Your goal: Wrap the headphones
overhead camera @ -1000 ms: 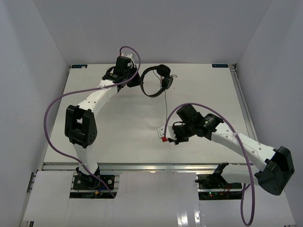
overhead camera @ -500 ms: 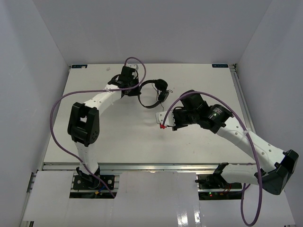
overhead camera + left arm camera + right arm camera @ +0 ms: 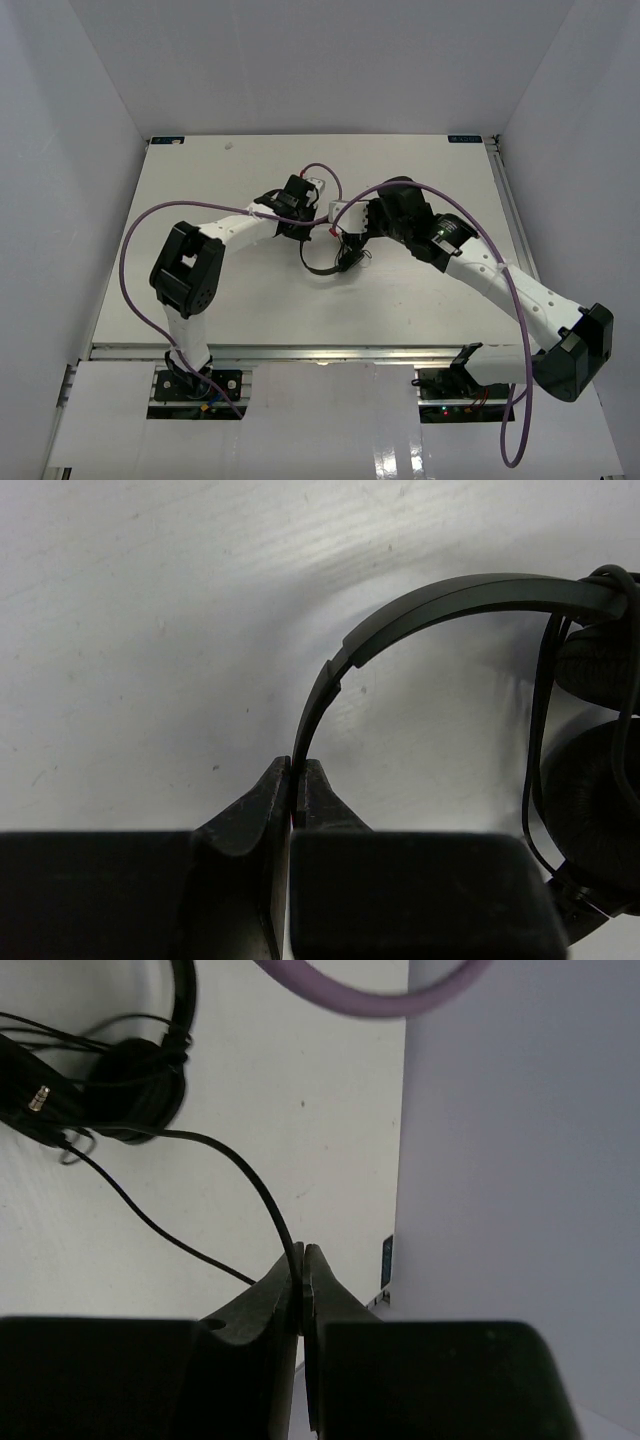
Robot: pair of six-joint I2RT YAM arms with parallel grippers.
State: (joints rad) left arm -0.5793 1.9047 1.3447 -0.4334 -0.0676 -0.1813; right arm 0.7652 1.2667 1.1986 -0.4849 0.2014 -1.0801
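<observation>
Mid-table point(image 3: 450, 300) in the overhead view, the left gripper point(image 3: 293, 778) pinches the headphones point(image 3: 590, 770) by the headband point(image 3: 450, 598) — apparently to steady them — while the right gripper point(image 3: 302, 1263), pressed onto the thin cable point(image 3: 255, 1185), looks placed to wind it around the earcups point(image 3: 140, 1085).

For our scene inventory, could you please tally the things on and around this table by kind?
black headphones: 1
robot arms: 2
purple cables: 2
Total: 5
</observation>
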